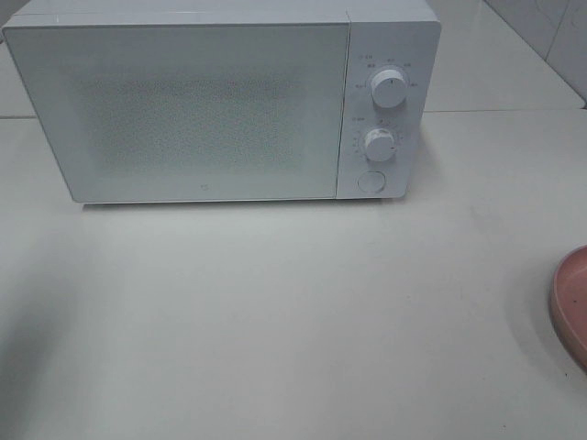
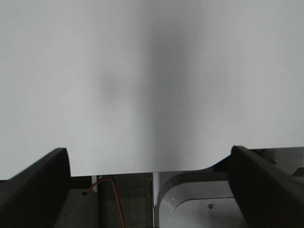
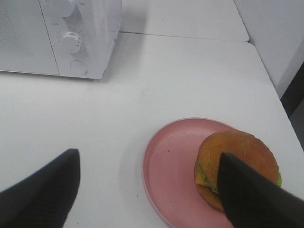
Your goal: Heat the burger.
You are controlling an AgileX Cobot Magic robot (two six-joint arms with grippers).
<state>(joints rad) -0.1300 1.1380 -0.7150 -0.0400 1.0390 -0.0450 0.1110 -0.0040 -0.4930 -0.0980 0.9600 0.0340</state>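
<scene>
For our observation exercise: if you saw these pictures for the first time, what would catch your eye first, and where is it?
The big white box-shaped microwave with its door shut and two round white knobs fills the far side of the white table. At the table's right edge lies a round pink plate, and on it stands a tall golden-brown burger, with the open right gripper pointing toward it from over bare table.

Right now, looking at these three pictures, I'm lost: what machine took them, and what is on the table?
A two-armed robot took them. One camera sits high, facing a closed white microwave on a pale table, with a pink plate at the right edge. The other two cameras ride on the wrists. The left gripper hangs over bare table, jaws open and empty. The right gripper, jaws also open, hovers over bare table, pointing toward the burger sitting on that plate. Nothing is held.
</scene>
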